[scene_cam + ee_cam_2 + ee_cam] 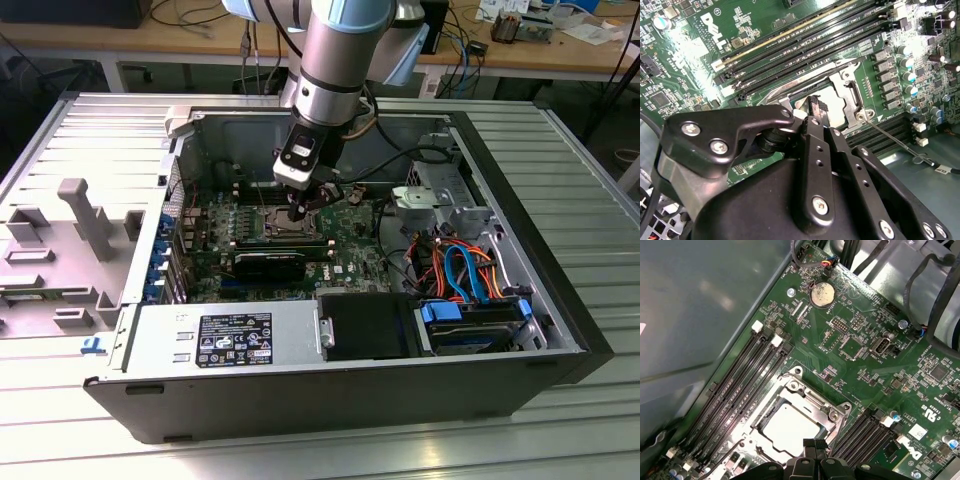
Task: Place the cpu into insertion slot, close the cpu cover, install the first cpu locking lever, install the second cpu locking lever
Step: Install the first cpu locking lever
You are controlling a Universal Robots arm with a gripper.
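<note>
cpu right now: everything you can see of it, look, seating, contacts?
The cpu is a flat square chip with a silvery-grey metal top, bright with glare in the first wrist view. It lies level in the silver-rimmed insertion slot, showing through the window of the thin silvery cpu cover lying flat around it, on the green circuit board. The black end effector hangs over one edge; contact cannot be judged.

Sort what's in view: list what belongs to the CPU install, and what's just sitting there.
Belongs to the job:
cpu
cpu cover, framing it
locking lever
gripper, close by the cpu

Just sitting there:
memory slots
coin battery
power supply
orange and blue cables
</note>
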